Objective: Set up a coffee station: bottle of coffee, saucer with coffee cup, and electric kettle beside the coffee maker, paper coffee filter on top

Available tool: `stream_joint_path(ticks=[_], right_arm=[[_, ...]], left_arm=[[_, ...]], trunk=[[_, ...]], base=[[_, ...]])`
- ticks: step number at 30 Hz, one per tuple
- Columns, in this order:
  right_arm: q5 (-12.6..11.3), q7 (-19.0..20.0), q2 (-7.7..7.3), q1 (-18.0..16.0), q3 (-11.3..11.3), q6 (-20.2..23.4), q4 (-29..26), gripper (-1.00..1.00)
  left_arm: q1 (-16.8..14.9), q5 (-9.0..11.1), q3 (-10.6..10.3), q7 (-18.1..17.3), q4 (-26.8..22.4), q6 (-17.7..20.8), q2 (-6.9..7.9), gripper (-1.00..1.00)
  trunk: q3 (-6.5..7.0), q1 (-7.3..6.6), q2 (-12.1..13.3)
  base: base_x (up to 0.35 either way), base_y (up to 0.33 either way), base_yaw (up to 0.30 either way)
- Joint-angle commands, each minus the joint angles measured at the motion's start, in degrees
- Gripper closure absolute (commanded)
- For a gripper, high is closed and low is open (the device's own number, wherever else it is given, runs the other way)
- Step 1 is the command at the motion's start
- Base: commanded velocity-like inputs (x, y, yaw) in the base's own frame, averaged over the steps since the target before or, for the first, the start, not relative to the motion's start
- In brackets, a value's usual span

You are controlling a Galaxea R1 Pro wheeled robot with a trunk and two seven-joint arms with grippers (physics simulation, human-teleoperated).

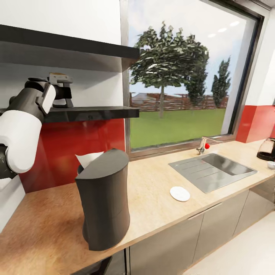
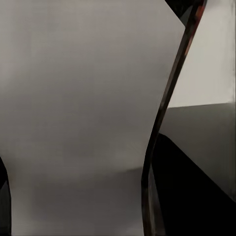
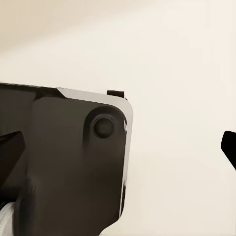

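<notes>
Up at about ten o'clock in the head view, my left arm (image 1: 21, 130) reaches to the kitchen shelf (image 1: 91, 112); my left gripper (image 1: 63, 91) sits at that shelf's top surface, with something brown-topped just showing above it, too hidden to name; whether its fingers are spread or pinched I cannot tell; my left wrist view gives just blurred grey and black surfaces. The coffee maker (image 1: 105, 198) stands at six o'clock near the front edge of the countertop (image 1: 152, 198); the paper coffee filter (image 1: 88, 158) pokes up just behind its flat top. The saucer (image 1: 180, 193) lies bare at four o'clock, beside the sink (image 1: 214, 170); the electric kettle (image 1: 267, 149) stands at three o'clock, well apart from the coffee maker.
</notes>
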Motion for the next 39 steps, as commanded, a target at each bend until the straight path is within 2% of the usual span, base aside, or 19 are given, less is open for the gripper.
stream_joint_path(ticks=[1,14,20,31,32,34,36,38,39], right_arm=[[0.41,0.11,-0.02,-0.02,-0.04,-0.19,0.06,-1.00],[0.41,0.11,0.00,-0.02,-0.11,-0.16,0.06,-1.00],[0.41,0.11,0.04,-0.02,-0.11,-0.13,0.06,-1.00],[0.41,0.11,0.07,-0.02,-0.11,-0.10,0.06,-1.00],[0.41,0.11,0.07,-0.02,-0.11,-0.10,0.06,-1.00],[0.41,0.11,0.07,-0.02,-0.11,-0.10,0.06,-1.00],[0.41,0.11,0.07,-0.02,-0.11,-0.10,0.02,-1.00],[0.41,0.11,0.07,-0.02,-0.11,-0.10,0.02,-1.00],[0.41,0.11,0.07,-0.02,-0.11,-0.10,-0.01,-1.00]], left_arm=[[-0.01,-0.71,0.22,-0.29,-0.07,0.25,-0.07,1.00],[-0.01,-0.71,0.31,-0.29,-0.07,0.25,-0.27,1.00],[-0.01,-0.71,0.31,-0.29,-0.07,0.25,-0.42,1.00],[-0.01,-0.43,0.23,-1.11,-0.04,0.32,-1.19,1.00],[0.00,-0.08,0.21,-1.28,-0.02,0.33,-1.41,1.00],[0.00,1.88,0.15,-1.85,-0.07,0.34,-1.87,1.00],[0.00,4.90,-0.20,-2.73,-0.15,0.37,-2.45,1.00],[-0.01,5.29,-0.25,-2.84,-0.15,0.40,-3.11,1.00],[-0.01,5.54,-0.31,-2.89,-0.16,0.42,-4.34,1.00]], trunk=[[-0.03,-0.01,-0.05],[-0.03,-0.01,-0.05],[-0.03,-0.01,-0.05],[-0.03,-0.01,-0.05],[-0.03,-0.01,-0.05],[-0.03,-0.01,-0.05],[-0.03,-0.01,-0.05],[-0.03,-0.01,-0.05],[-0.03,-0.01,-0.05]], base=[[-0.299,-0.122,0.000],[-0.299,-0.126,-0.018],[-0.189,-0.077,-0.214],[-0.014,-0.005,-0.256],[0.000,0.000,-0.258],[0.000,0.000,-0.258],[0.000,0.000,-0.258],[0.000,0.000,-0.258],[0.000,0.000,-0.258]])
